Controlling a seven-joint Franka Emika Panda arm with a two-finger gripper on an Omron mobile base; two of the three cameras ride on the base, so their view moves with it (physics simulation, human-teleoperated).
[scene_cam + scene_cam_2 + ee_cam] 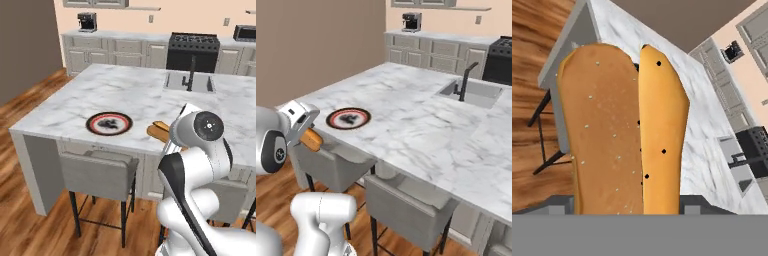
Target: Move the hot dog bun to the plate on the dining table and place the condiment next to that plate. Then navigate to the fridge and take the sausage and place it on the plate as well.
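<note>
Right now the hot dog bun [624,130] sits between the two tips of the end effector [626,207], its lower end down between them and its length running away from the hand. In the hand view its two halves stand side by side, a browner speckled half on the left and a more orange half on the right, with a narrow seam between. The end effector is partly open, its jaws closed on the bun's width, and it has the bun in its hold.

From the left base view the bun [159,131] shows as a tan end poking out to the left of the white wrist, above the near edge of the desk [130,92], a marble-topped island. The plate [109,123] with its dark rim and red ring lies on that marble to the left of the bun, near the same near edge, apart from it.

From the right base view the bun [311,139] hangs under the end effector [306,131] just off the near left corner of the desk [421,120], above a grey stool [331,162]. The plate [348,118] lies to the right and a little farther, near but not touching.

Farther along the desk are a built-in sink [190,82] and a black faucet [191,74].
</note>
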